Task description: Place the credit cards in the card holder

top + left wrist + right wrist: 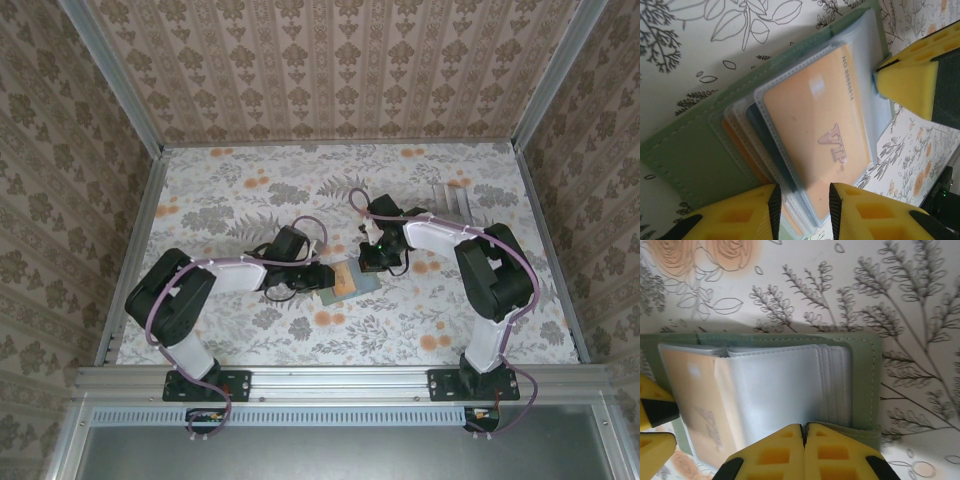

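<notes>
I see the card holder point(695, 165) lying open on the worktop point(230, 200) between the arms. Its clear sleeves point(785, 385) hold an orange VIP card point(815, 130), with darker cards point(757, 125) behind it, mostly hidden. My left gripper point(802, 210) stands apart, straddling the sleeves' edge. My right gripper point(804, 445) is pressed together at the holder's rim; I cannot tell whether it pinches a sleeve. Pale credit cards point(450, 198) lie far right, too small to read.
</notes>
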Controlling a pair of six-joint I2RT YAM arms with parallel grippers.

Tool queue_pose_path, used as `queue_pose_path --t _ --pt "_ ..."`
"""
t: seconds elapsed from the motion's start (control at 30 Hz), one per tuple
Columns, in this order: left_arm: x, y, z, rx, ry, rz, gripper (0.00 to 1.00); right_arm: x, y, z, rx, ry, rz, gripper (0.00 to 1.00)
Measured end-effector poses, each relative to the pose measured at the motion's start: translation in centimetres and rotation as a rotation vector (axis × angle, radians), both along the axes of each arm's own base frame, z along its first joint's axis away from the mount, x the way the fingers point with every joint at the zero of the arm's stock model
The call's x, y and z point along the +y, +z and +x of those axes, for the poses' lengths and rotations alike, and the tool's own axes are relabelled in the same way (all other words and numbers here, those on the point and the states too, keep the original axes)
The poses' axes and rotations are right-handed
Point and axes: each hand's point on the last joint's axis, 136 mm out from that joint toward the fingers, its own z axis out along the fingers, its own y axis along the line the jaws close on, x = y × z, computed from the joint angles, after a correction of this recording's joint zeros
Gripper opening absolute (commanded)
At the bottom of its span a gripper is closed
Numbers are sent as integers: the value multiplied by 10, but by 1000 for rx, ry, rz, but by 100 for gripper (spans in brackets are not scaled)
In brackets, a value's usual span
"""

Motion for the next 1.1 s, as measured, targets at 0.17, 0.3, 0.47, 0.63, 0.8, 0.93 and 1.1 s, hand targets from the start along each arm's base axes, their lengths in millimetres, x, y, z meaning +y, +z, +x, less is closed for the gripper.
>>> queue_pose_path --t 0.17,0.3,0.47,0.63,0.8,0.93,1.1 --pt "9 16 3 -19 25 1 36 6 2 1 14 -26 36 0" --pt "33 23 4 -20 73 65 38 9 2 -1 31 -51 56 0" --pt "58 6 -7 39 99 165 40 20 0 -9 68 -81 98 0" --pt "70 -14 -24 91 95 203 40 36 -1 -17 100 -101 154 0" --pt "69 -15 -23 101 93 191 40 41 0 -17 107 -120 172 0" --pt "68 -15 -23 110 91 179 39 43 1 -15 110 -135 177 0" --pt "65 -10 -22 98 87 164 39 46 2 -13 104 -146 188 0"
